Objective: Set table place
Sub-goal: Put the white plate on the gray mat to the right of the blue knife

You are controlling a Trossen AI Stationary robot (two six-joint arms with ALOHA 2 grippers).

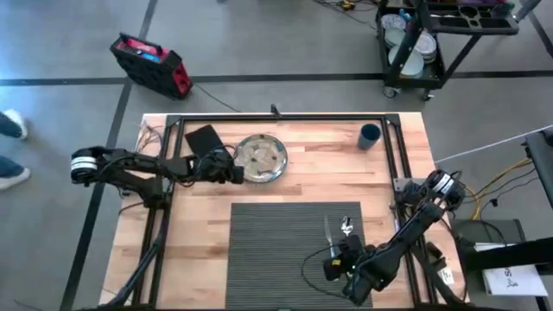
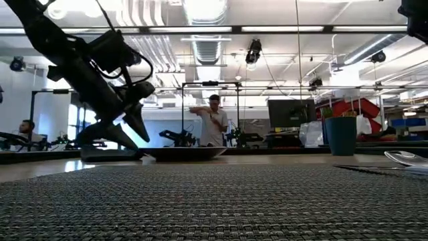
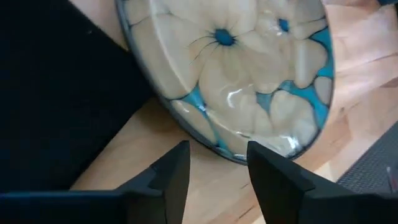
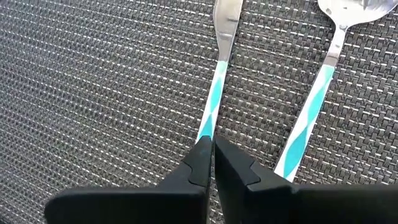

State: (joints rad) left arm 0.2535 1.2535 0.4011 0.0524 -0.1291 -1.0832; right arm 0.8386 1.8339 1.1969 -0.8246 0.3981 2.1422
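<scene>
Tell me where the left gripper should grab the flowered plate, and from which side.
Take the plate by its raised rim, at the edge nearest the open left gripper, beside the black napkin. It lies flat on the table, so probably one finger over the lip, one under.

Red toolbox [image 1: 150,63], dish cart [image 1: 423,39]

Grey floor [image 1: 285,43]; red case [image 1: 149,65]; cart [image 1: 428,39]; ceiling lights [image 2: 200,13].

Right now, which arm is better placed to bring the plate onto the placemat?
Left. The left gripper hangs open right at the rim of the plate, while the right gripper is far across the placemat, shut and empty above a knife.
</scene>
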